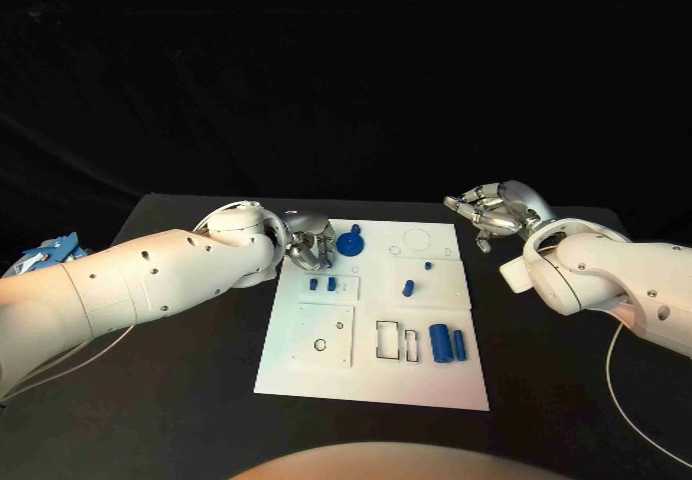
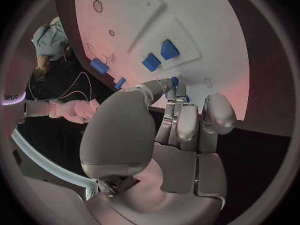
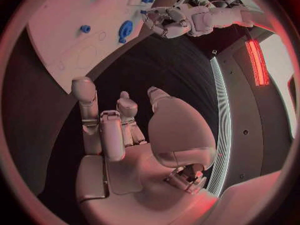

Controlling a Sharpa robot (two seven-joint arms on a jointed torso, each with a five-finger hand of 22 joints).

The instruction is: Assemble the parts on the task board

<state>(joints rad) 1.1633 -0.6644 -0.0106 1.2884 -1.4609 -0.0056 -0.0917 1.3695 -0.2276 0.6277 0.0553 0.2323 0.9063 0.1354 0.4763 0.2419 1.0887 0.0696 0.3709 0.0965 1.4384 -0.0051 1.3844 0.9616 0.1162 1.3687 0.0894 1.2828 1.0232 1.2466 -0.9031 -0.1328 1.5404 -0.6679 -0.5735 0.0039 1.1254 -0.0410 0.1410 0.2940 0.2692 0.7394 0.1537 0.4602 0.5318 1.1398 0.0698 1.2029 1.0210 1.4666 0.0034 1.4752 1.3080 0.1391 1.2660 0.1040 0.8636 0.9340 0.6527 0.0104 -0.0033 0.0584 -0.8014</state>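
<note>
The white task board point(image 1: 433, 385) lies in the middle of the black table point(image 1: 173, 400), its long side running away from the robot.

The left hand point(image 1: 306, 243) is at the board's far left corner, fingers curled downward over the edge. Just beside its fingertips stands a round blue part point(image 1: 353, 244), like a disc with a knob. From the head view I cannot tell if the fingers touch it. In the left wrist view the left hand's fingers point(image 2: 187, 125) are close together and point to the board, and a bit of blue shows just at their tips, but a grasp is not clear, so I cannot say if this hand holds something.

The right hand point(image 1: 488, 212) is off the board, beyond its far right corner, above the table. Its fingers are bent a little but apart, and nothing is in them; the right wrist view shows the same loose empty palm point(image 3: 134, 150).

On the board, two small blue blocks point(image 1: 322, 284) sit in the left middle plate. A small blue peg point(image 1: 427, 266) and a short blue piece point(image 1: 408, 289) are on the right middle plate. Two blue cylinders point(image 1: 449, 343) lie side by side at the near right, next to two rectangular slots point(image 1: 398, 340)
</note>
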